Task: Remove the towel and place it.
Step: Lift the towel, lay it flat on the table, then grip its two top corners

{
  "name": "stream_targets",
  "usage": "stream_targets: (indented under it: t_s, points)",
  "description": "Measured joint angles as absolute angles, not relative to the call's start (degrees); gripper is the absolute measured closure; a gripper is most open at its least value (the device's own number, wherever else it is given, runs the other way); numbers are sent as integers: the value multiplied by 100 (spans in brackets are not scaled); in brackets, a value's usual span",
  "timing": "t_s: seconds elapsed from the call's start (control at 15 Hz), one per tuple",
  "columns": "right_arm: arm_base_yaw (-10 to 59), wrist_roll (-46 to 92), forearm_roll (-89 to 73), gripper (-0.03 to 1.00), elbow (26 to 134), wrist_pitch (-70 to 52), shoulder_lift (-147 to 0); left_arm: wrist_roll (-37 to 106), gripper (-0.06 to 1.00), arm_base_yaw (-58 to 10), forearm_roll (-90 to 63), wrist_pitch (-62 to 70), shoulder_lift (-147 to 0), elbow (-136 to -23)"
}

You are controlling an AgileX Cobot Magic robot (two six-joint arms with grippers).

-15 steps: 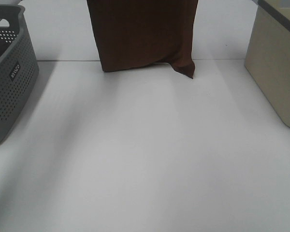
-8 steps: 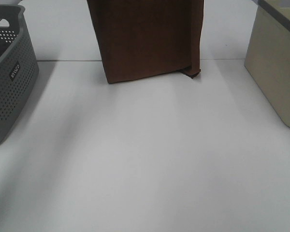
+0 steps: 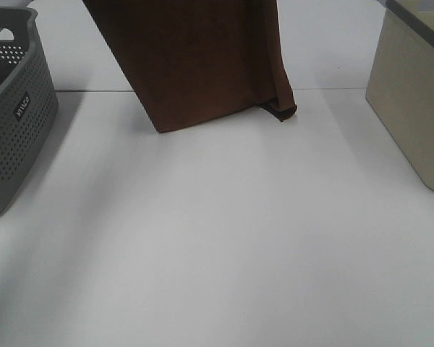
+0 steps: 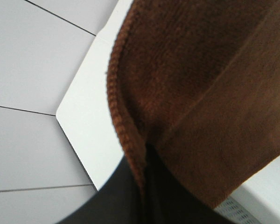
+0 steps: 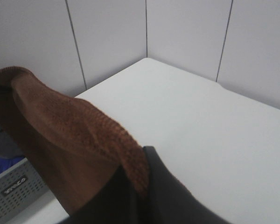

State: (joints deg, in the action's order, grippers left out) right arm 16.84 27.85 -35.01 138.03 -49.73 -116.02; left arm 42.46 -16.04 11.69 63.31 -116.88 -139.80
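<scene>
Towel (image 3: 202, 65) hangs over far part of surface (image 3: 217, 246), apart from grey basket (image 3: 18, 116). Left end effector (image 4: 146, 161) and right end effector (image 5: 142, 163) each pinch top hem. Since second ago: cloth top swung left, lower edge dipped and slanted. Likely start of laying down.

Towel: we see the dark reddish-brown terry towel (image 3: 202, 65) run off the top edge of the high view, so its upper part lies outside that view.
Left gripper: the left gripper (image 4: 145, 186) shows only as dark blurred shapes at its wrist view's edge, clamped on the towel's hem.
Right gripper: the right gripper (image 5: 142, 189) is likewise dark and blurred, with cloth pinched between.
Basket: the grey perforated plastic basket (image 3: 14, 137) is cut by the left edge; we cannot read its small label (image 3: 22, 107).
Bin: the beige rectangular plastic bin (image 3: 412, 108) is cut by the right edge.
Blue thing: a blue thing (image 5: 2, 164) beyond the basket wall is half hidden by the towel; we cannot name it.
</scene>
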Motion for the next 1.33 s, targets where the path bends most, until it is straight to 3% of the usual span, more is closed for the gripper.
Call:
stream_targets:
  t_s: [0.33, 0.6, 0.67, 0.8, 1.07, 1.33]
  points:
    - [1684, 2412, -2899, 96, 13803, -6194, -11316, 3856, 94, -1604, 1163, 6933, -11322, -13803]
    - [1684, 2034, -2767, 96, 13780, -6967, -11196, 3398, 94, -1616, 1060, 6933, -10279, -12416]
    - [1684, 1902, -2830, 96, 13367, -6990, -10938, 3254, 94, -1736, 848, 6933, -9740, -11442]
    - [1684, 1879, -2853, 96, 12496, -6996, -10405, 3117, 94, -1954, 722, 6944, -9328, -10617]
    - [1684, 2080, -2515, 96, 10050, -7002, -8898, 2584, 94, -2767, 682, 6956, -8577, -9568]
    - [1684, 2246, -1833, 96, 8434, -7007, -7683, 2206, 94, -3552, 556, 6956, -8268, -8869]
